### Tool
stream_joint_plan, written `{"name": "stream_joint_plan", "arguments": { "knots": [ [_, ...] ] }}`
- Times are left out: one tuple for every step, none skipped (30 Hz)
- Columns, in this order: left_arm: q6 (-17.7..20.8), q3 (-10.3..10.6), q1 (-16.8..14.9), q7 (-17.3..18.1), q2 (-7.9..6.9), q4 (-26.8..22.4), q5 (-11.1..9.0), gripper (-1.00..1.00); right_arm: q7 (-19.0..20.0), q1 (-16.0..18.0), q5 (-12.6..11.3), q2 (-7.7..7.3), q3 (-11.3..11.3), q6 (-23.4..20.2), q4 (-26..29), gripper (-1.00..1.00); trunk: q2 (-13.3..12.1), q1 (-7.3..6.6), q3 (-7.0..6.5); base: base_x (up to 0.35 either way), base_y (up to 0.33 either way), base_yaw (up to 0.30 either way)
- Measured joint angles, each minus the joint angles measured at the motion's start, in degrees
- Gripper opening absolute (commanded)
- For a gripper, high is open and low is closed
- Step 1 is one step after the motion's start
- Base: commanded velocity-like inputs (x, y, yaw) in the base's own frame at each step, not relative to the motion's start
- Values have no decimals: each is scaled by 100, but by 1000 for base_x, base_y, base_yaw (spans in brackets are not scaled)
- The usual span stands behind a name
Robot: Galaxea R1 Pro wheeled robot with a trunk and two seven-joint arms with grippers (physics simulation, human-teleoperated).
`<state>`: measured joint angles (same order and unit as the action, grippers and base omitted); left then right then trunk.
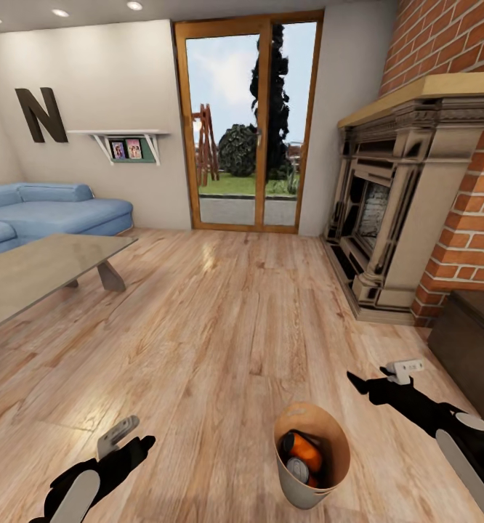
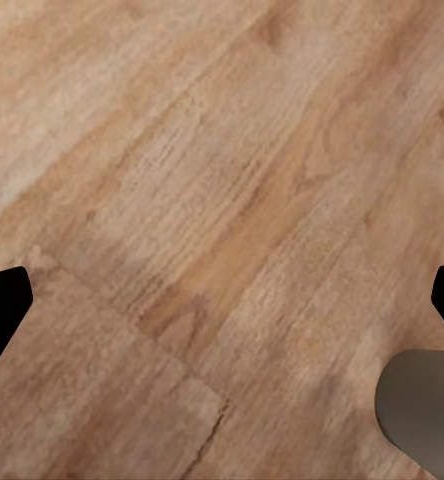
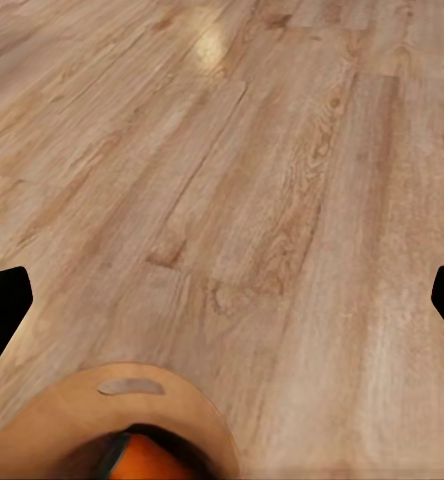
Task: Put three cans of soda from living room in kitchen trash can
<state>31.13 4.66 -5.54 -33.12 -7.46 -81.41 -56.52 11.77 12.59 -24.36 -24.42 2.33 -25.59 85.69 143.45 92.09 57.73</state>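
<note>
Two pincers hang low over the wood floor [image 1: 220,319], both released and holding nothing: the left pincer [image 1: 129,436] sits at about seven o'clock in the head view, the right pincer [image 1: 376,381] at about four o'clock, and in each wrist view the dark fingertips stand wide at the frame's edges with only planks between them. Between the arms, at roughly six o'clock, the tash can [image 1: 329,428] stands upright on the floor, just in front of the robot. It already carries cargo: an orange can of soda [image 1: 305,449] lies tilted inside, with the silver top of a second can [image 1: 298,469] beside it; whether a third is underneath I cannot tell. The right wrist view catches the bin's tan rim and a patch of orange within.

The bin seems parked here, in the living room, so cans could be dropped in close at hand. The grey tabletop [image 1: 38,272] at nine o'clock looks bare, so the remaining job is probably getting the bin to the kitchen.
</note>
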Motion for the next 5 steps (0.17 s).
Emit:
{"name": "stream_joint_plan", "arguments": {
  "knots": [
    [-2,2,0,0,0,0,0,100,2,0,0,1,4,-1,-2,100,0,0,0,0,0,0],
    [-4,5,2,-1,0,1,0,100,3,-1,0,3,8,-3,-3,100,0,0,0,0,0,0],
    [-6,14,1,-1,1,1,0,100,4,-1,1,3,11,-3,-5,100,0,0,0,0,0,0],
    [-10,22,1,-1,3,2,0,100,3,-2,1,1,12,-3,-6,100,0,0,0,0,0,0],
    [-12,25,1,-1,4,2,0,100,2,-2,1,1,12,-2,-7,100,0,0,0,0,0,0]
  ]
}}
